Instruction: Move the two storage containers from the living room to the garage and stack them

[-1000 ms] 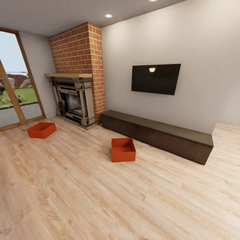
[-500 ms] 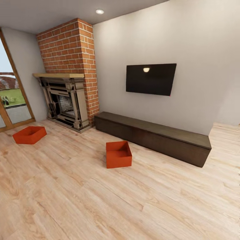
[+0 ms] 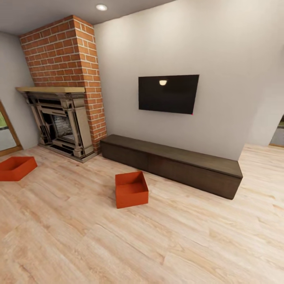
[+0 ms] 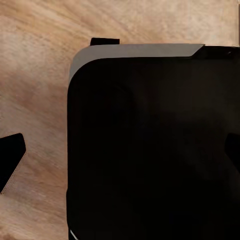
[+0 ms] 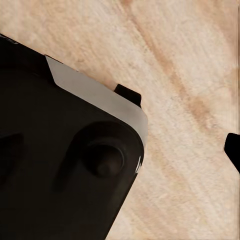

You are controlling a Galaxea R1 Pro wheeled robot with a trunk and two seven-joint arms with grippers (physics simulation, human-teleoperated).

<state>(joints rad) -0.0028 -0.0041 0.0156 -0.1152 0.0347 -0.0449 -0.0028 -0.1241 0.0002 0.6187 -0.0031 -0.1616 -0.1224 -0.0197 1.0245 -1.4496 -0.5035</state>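
Living room, head view: light wood plank floor [image 3: 118,244] runs across the whole lower scene. One red-orange storage container [image 3: 131,189] sits on the planks near the middle, open top up, empty, turned slightly askew to the wall, just in front of the left half of the long low dark-brown cabinet [image 3: 173,163] and apart from it. The second storage container [image 3: 15,168] lies well apart from the first at the left edge of the view, partly cut off, also on the planks, in front of the dark ornate fireplace [image 3: 59,126]. Red brick chimney [image 3: 65,51] rises above the fireplace mantel to the ceiling. Black wall-mounted television [image 3: 168,94] hangs on the pale wall above the cabinet, a ceiling-light reflection on its screen. Sliver of a wood-framed glass door [image 3: 7,136] at far left; an opening to another space at far right [image 3: 278,132]. Recessed ceiling light [image 3: 101,7] above the chimney. Left wrist view: a large black robot body with a grey edge [image 4: 150,145] over wood planks; dark tips at the frame edges, but the left tool's opening cannot be told, nor any hold. Right wrist view: similar black housing with grey trim [image 5: 65,165] over planks; the right tool's state cannot be told either.
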